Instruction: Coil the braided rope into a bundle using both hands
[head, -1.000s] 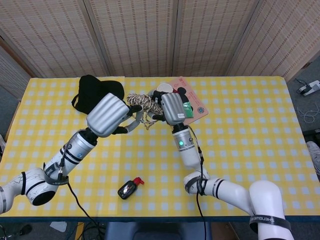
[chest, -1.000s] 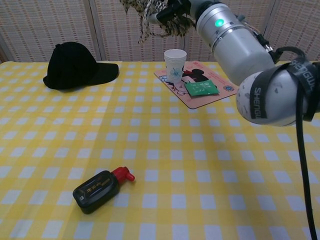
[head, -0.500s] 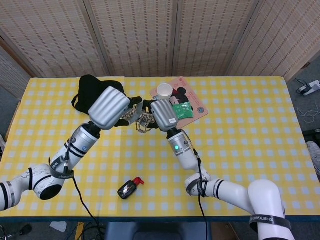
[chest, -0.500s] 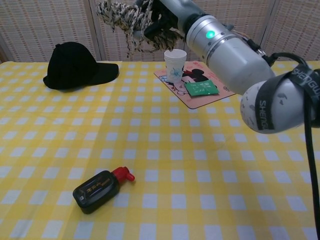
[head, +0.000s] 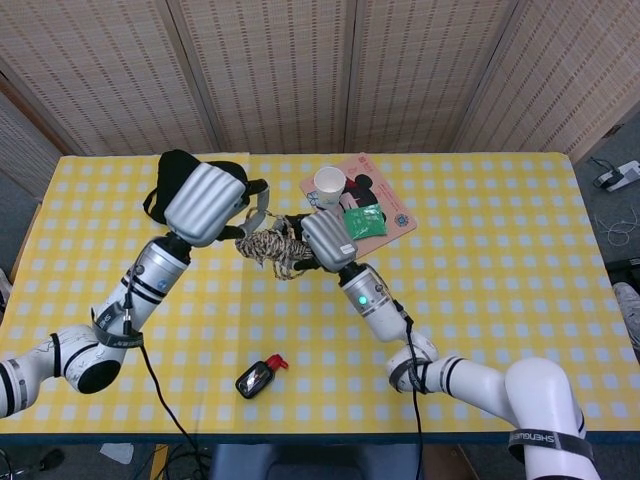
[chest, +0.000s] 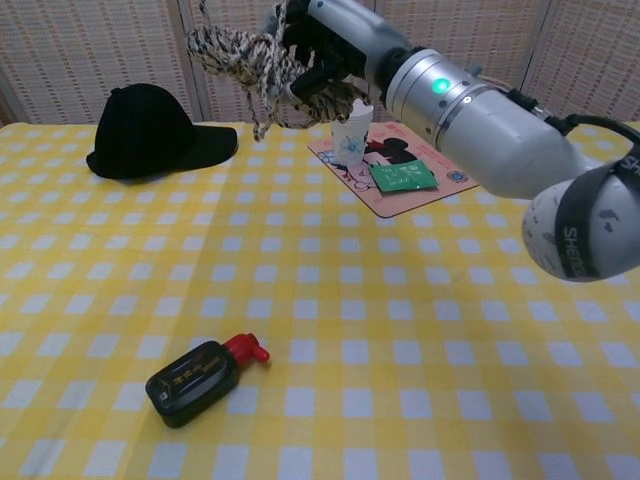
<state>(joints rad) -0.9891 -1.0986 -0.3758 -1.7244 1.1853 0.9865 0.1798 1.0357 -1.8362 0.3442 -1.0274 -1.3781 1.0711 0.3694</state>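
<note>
The braided rope (head: 268, 248) is a loose cream-and-brown bundle held in the air between my two hands, above the yellow checked table (head: 480, 300). My right hand (head: 325, 240) grips its right side, fingers curled into the coils. My left hand (head: 205, 203) is over its left end, with fingers (head: 254, 210) pointing level above the bundle. In the chest view the rope (chest: 245, 55) hangs from my right hand (chest: 330, 55). One strand runs up out of the frame at the left, and frayed ends dangle below. My left hand is out of frame there.
A black cap (chest: 150, 130) lies at the back left. A paper cup (chest: 351, 135) and a green packet (chest: 402, 177) sit on a pink mat (chest: 440, 190) behind the hands. A black bottle with a red cap (chest: 195, 380) lies near the front edge.
My right hand has come down and leftward with the rope. The bundle now shows lower and further left in the chest view, and the cup is uncovered in the head view.
</note>
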